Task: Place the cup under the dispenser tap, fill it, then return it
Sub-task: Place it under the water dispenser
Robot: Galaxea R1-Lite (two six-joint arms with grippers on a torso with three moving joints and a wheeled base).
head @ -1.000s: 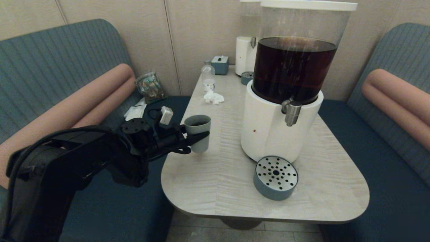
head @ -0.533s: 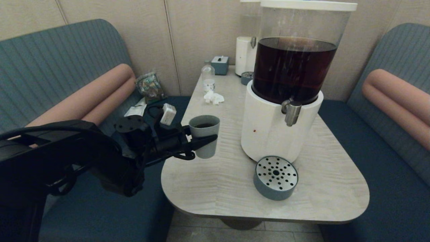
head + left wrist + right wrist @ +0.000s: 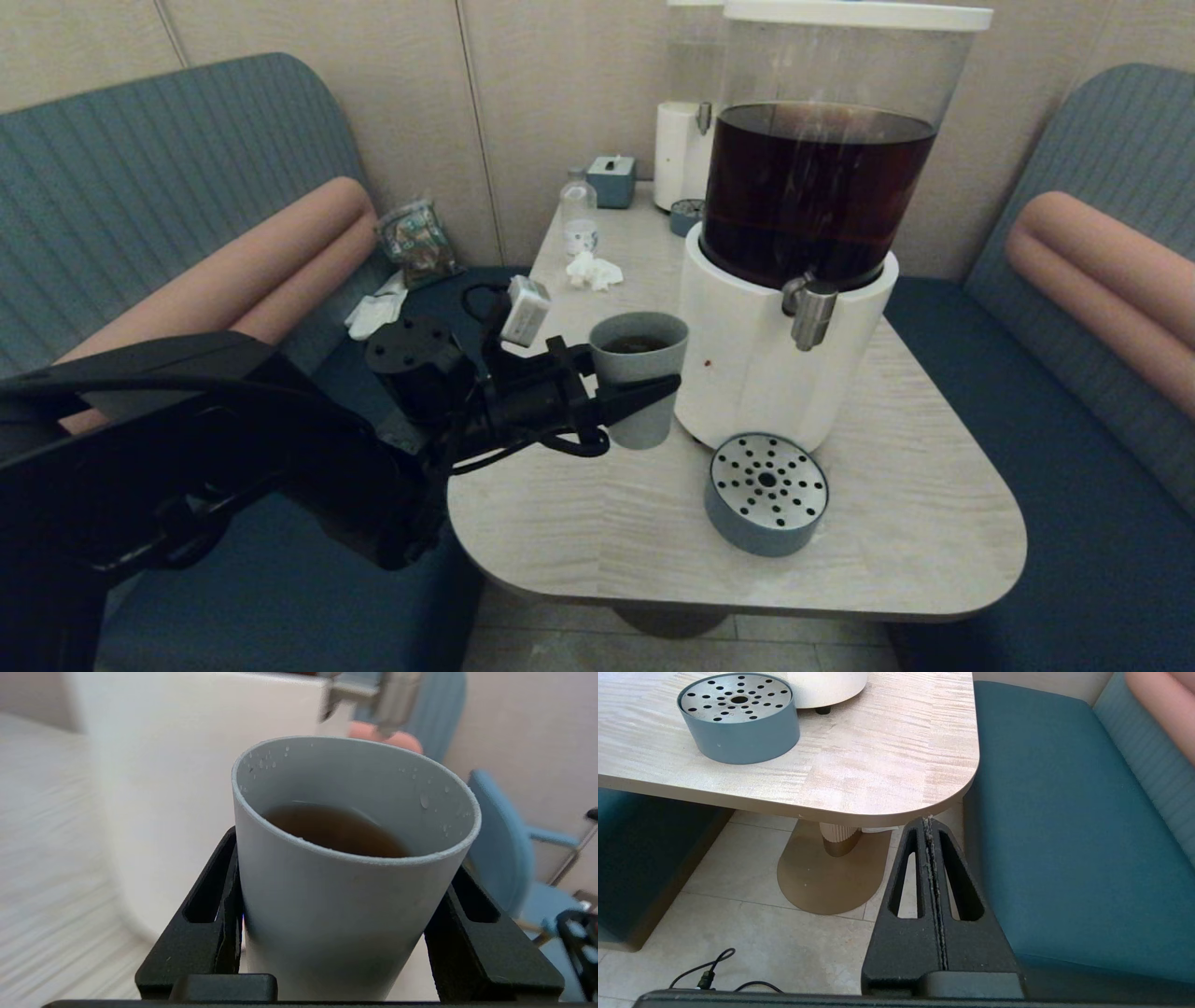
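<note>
The cup is held above the table, just to the left of the dispenser's white base and to the left of and lower than the dispenser tap. It stands upright and carries dark brown liquid in its lower part; droplets cling to the inside of its wall, as the left wrist view shows. The left gripper is clamped on the cup, one black finger pressed to each side of its body below the rim. The left arm reaches in from the near left over the blue bench seat.

The tap juts from the front of the base beneath the tank of dark liquid. The round blue-grey tray with its perforated metal top sits on the table in front of the base, nearly below the tap and apart from the cup.

The right gripper hangs off the near right corner of the table, over the floor and beside the bench seat, its fingers pressed together with nothing between them.
</note>
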